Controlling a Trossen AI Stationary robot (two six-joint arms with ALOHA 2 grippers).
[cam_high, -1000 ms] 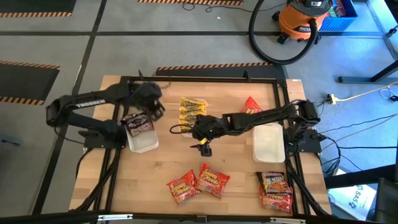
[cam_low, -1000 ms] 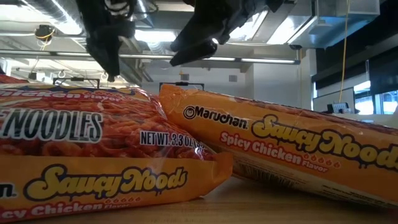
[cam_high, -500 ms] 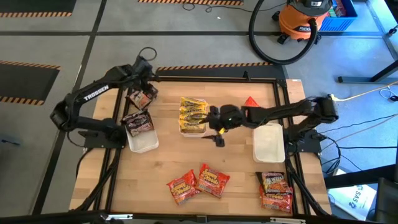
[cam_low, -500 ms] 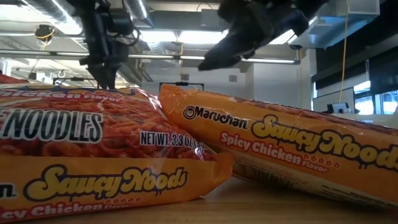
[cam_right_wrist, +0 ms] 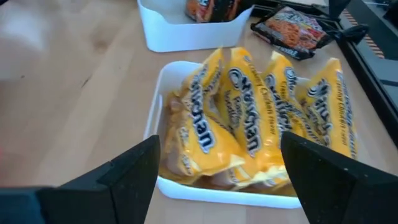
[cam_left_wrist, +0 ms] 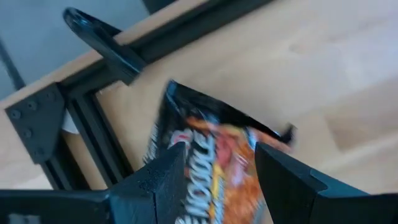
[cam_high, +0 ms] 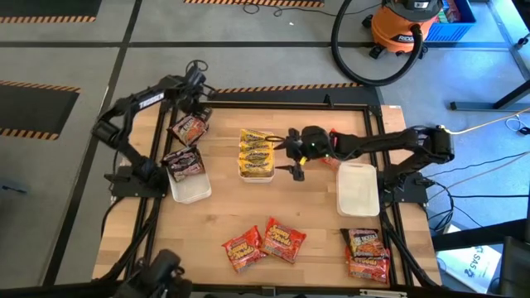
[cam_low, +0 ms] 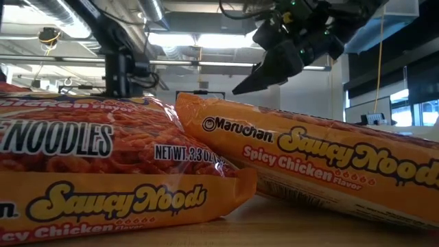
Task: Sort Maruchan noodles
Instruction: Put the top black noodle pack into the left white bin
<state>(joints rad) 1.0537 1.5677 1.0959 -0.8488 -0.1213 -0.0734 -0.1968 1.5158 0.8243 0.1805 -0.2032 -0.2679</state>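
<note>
A dark ramen packet [cam_high: 189, 129] lies flat near the table's far left corner. My left gripper [cam_high: 193, 112] hovers open above it, and in the left wrist view its fingers stand on either side of the packet [cam_left_wrist: 217, 146] without touching. Another dark packet [cam_high: 184, 163] rests in the left white tray [cam_high: 192, 192]. Several yellow packets [cam_high: 256, 152] fill the middle tray [cam_right_wrist: 186, 186]. My right gripper [cam_high: 291, 157] is open and raised just right of that tray, facing the yellow packets [cam_right_wrist: 249, 134]. A red packet [cam_high: 334, 136] lies partly under the right arm.
A white tray [cam_high: 358, 189] sits near the table's right edge. Two red-orange packets [cam_high: 263, 242] lie at the near middle, filling the low view [cam_low: 206, 171], and more packets [cam_high: 367, 253] are stacked at the near right corner. A black frame rail [cam_left_wrist: 99, 37] borders the far left corner.
My left gripper has swung from over the left tray toward the far edge and now hangs above the dark packet by the far left corner. My right gripper has pulled back from the table's middle toward the right and far side, ending beside the yellow tray.
</note>
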